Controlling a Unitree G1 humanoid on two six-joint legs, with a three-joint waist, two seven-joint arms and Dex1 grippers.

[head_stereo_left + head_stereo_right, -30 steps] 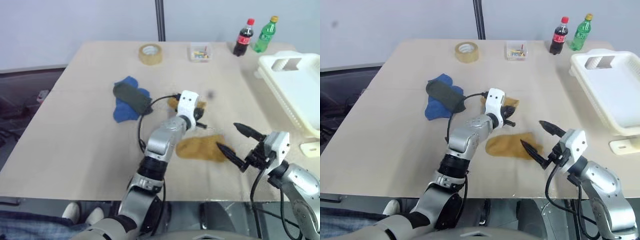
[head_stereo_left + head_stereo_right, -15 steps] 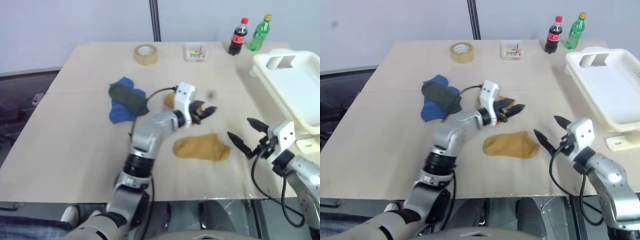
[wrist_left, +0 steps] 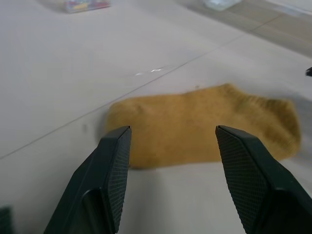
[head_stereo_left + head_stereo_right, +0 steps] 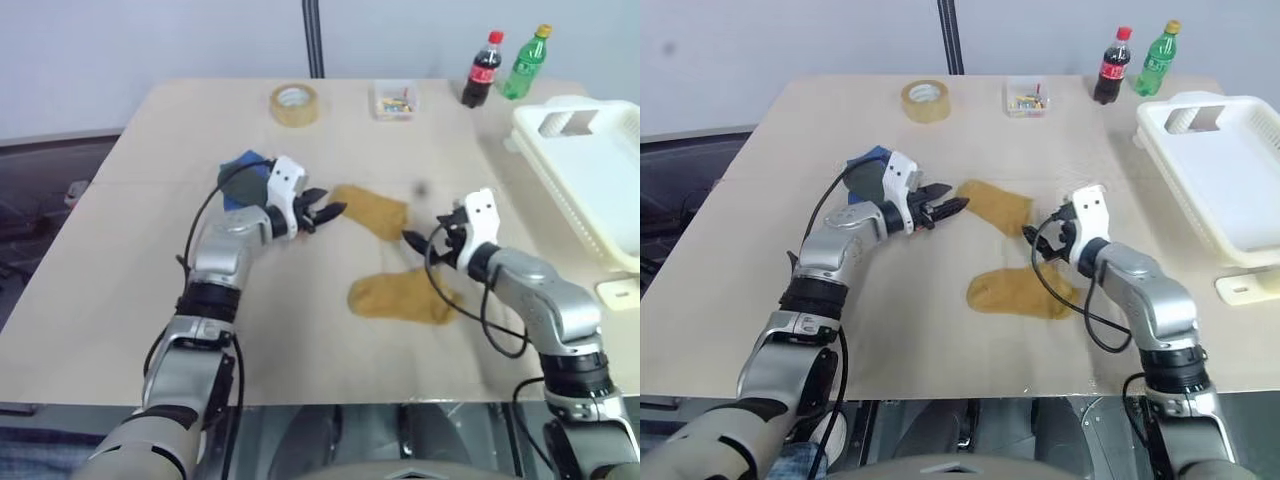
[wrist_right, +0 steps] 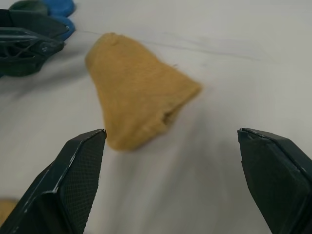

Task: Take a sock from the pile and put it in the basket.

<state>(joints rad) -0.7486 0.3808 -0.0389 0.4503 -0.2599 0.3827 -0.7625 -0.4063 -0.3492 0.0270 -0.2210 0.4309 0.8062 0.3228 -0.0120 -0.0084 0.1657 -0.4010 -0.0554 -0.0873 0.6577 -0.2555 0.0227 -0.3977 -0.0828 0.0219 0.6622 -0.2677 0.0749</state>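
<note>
At the left of the table (image 4: 120, 300) we see the pile (image 4: 243, 176): a blue sock with a dark grey-green one lying on top of it, partly hidden behind the left gripper's white wrist. The left gripper (image 4: 330, 212) sits just right of that heap, pointing toward the right, its black fingers parted and holding nothing. In the left wrist view its fingers (image 3: 113, 161) frame a mustard sock (image 3: 195, 127) that lies flat on the table just beyond the tips.

That sock (image 4: 370, 208) is a soft, ribbed, ankle-length piece. A second mustard sock (image 4: 400, 297) lies nearer to us, flat and slightly curled, partly under the right arm's black cable.

The right gripper (image 4: 428, 236) hangs between the two mustard socks, pointing left, its fingers spread wide and empty; we cannot tell whether a tip touches cloth.

At the far right edge stands the basket (image 4: 585, 170), white, slatted, with a handle cut-out, well apart from all the socks.
</note>
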